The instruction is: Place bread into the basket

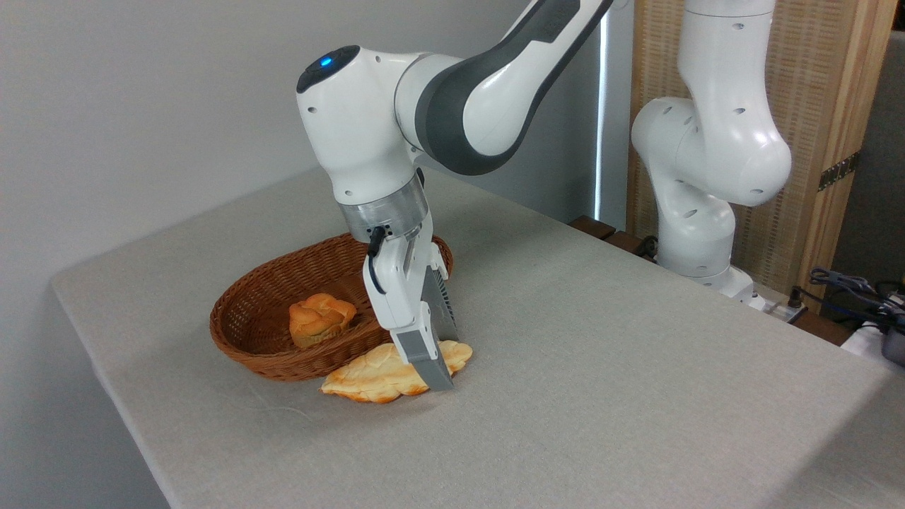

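Observation:
The bread [375, 375], a long flat pale golden loaf with a bumpy crust, lies on the table against the front outer wall of the basket [247, 332]. The basket is an oval, reddish-brown wicker one. My gripper [444, 362] is lowered onto the loaf's right end. One finger stands at the loaf's near edge and the other at its far edge, so the loaf sits between them. Both fingers look close to the crust, but I cannot tell whether they press on it. The loaf rests flat on the cloth.
A small round knotted orange-brown bun [319, 319] sits inside the basket. The table [601, 367] has a grey cloth; its edges run close on the left and back. The arm's white base [700, 233] stands at the back right, with cables beside it.

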Available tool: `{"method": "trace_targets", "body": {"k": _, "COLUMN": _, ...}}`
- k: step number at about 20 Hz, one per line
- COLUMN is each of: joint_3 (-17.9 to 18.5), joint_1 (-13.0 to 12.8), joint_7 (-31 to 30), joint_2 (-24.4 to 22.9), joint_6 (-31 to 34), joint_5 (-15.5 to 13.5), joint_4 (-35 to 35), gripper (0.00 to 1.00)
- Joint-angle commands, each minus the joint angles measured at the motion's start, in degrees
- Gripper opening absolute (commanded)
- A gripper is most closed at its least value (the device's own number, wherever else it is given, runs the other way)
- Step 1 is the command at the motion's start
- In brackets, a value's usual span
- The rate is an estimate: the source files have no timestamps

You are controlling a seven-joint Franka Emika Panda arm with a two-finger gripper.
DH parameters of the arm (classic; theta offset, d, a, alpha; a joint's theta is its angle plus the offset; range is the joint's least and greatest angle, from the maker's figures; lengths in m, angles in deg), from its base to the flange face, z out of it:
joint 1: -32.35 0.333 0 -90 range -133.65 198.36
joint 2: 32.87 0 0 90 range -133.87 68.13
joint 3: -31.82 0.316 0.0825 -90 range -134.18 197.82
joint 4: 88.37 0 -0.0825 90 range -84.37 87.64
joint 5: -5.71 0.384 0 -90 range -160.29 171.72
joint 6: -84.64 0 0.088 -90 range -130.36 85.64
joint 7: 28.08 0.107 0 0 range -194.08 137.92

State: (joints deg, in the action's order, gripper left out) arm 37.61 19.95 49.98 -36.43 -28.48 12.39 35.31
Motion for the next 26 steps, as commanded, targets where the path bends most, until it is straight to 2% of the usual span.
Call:
{"method": "trace_targets", "body": {"k": 1, "joint_3": 0.6, "joint_1": -0.7, "joint_7": -0.9, "joint_2": -0.3, "joint_6": -1.8, "joint_5": -0.5, "joint_4": 0.5, "gripper": 1.0}}
{"method": "trace_targets", "body": {"k": 3, "joint_3": 0.6, "joint_1": -0.7, "joint_7": -1.2, "joint_2": 0.0, "joint_6": -1.8, "joint_5": -0.5, "joint_4": 0.5, "gripper": 0.99}}
{"method": "trace_targets", "body": {"k": 4, "joint_3": 0.6, "joint_1": -0.7, "joint_7": -1.4, "joint_2": 0.0, "joint_6": -1.8, "joint_5": -0.5, "joint_4": 0.5, "gripper": 0.88}}
{"method": "trace_targets", "body": {"k": 5, "joint_3": 0.6, "joint_1": -0.7, "joint_7": -1.4, "joint_2": 0.1, "joint_6": -1.8, "joint_5": -0.4, "joint_4": 0.5, "gripper": 0.71}}
{"method": "trace_targets", "body": {"k": 9, "joint_3": 0.6, "joint_1": -0.7, "joint_7": -1.3, "joint_2": 0.3, "joint_6": -1.8, "joint_5": -0.4, "joint_4": 0.5, "gripper": 0.46}}
{"method": "trace_targets", "body": {"k": 11, "joint_3": 0.6, "joint_1": -0.7, "joint_7": -1.2, "joint_2": 0.3, "joint_6": -1.7, "joint_5": -0.3, "joint_4": 0.5, "gripper": 0.38}}
{"method": "trace_targets", "body": {"k": 16, "joint_3": 0.6, "joint_1": -0.7, "joint_7": -1.2, "joint_2": 0.3, "joint_6": -1.5, "joint_5": -0.3, "joint_4": 0.5, "gripper": 0.28}}
{"method": "trace_targets", "body": {"k": 26, "joint_3": 0.8, "joint_1": -0.7, "joint_7": -1.3, "joint_2": -0.7, "joint_6": 0.9, "joint_5": -0.3, "joint_4": 0.2, "gripper": 0.25}}
